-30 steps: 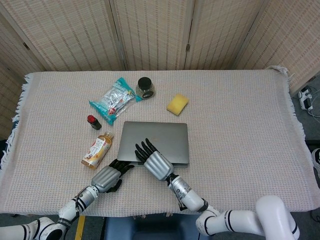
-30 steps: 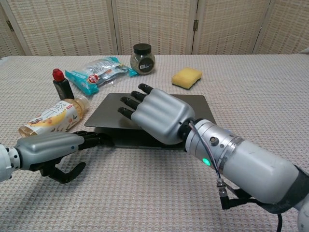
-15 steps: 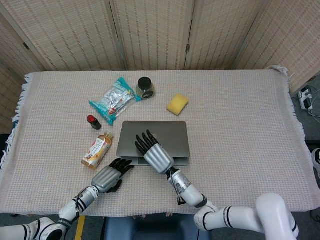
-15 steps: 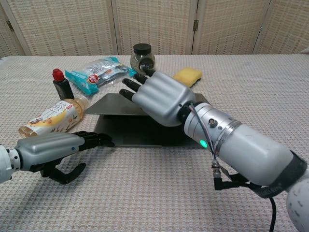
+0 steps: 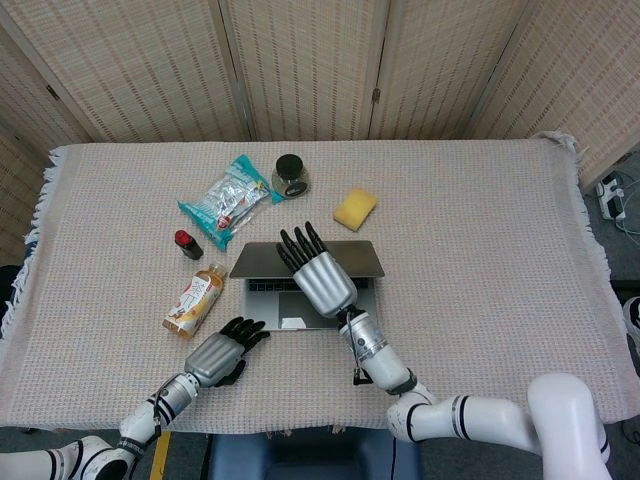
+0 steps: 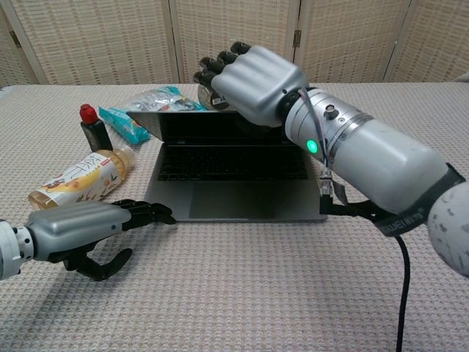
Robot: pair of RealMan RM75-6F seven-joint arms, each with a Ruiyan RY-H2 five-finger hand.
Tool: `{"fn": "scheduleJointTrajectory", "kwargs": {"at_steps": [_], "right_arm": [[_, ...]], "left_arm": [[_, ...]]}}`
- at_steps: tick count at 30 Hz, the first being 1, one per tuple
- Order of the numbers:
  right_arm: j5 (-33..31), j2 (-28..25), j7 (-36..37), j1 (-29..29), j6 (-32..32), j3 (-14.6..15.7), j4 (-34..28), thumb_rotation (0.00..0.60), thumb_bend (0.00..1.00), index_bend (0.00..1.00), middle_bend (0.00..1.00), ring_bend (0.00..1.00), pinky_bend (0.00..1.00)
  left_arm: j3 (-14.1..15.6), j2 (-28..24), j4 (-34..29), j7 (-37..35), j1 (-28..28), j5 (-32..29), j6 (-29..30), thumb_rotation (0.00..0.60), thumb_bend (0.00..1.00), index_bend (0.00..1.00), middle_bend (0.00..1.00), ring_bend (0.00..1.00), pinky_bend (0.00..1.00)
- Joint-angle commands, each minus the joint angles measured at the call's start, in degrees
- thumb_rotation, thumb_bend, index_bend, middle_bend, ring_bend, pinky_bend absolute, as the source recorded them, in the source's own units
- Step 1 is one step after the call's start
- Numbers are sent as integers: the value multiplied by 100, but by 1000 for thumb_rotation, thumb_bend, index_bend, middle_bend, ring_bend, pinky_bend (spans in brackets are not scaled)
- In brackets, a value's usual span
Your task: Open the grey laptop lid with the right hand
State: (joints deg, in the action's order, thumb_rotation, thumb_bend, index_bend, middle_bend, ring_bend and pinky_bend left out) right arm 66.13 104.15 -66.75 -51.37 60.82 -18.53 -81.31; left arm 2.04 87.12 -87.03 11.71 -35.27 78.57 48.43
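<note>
The grey laptop [image 5: 277, 298] sits at the middle front of the table with its lid [image 5: 355, 257] raised about halfway. Its keyboard and trackpad [image 6: 242, 199] show in the chest view. My right hand [image 5: 316, 274] holds the lid's top edge [image 6: 183, 117], with its fingers [image 6: 217, 67] stretched out above the lid; the thumb is hidden. My left hand [image 5: 222, 352] lies on the cloth with its fingers apart and holds nothing. Its fingertips [image 6: 157, 213] lie close to the laptop's front left corner.
Left of the laptop lie a tea bottle [image 5: 195, 300] and a small red-capped bottle [image 5: 188, 243]. Behind it are a teal snack packet [image 5: 230, 200], a dark-lidded jar [image 5: 291, 175] and a yellow sponge [image 5: 355, 208]. Folding screens stand behind the table.
My right hand has risen and moved back, swinging the lid from nearly flat to about half raised. The keyboard has come into view. The left hand has stayed put.
</note>
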Motion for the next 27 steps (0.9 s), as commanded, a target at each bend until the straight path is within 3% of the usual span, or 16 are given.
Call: {"fn": "scheduleJointTrajectory", "kwargs": {"at_steps": [1,14,27], "right_arm": [[-195,-88,-26,-132,-35,-156,26,600,537,0,0,0,0],[-1053,-235,-24,-779,-142,-657,559,600,537,0,0,0,0],[-1799,-168,209,-1426,-298,-932,1502,600,537,0,0,0,0]], "left_arm": [[2,1,-9,32,-9,-23,-8,600,762,70,37,0,0],[14,-11,-67,186,-59,-136,-57,600,763,71,37,0,0],[20,-64,-143,260,-76,-213,-43,600,763,71,37,0,0]]}}
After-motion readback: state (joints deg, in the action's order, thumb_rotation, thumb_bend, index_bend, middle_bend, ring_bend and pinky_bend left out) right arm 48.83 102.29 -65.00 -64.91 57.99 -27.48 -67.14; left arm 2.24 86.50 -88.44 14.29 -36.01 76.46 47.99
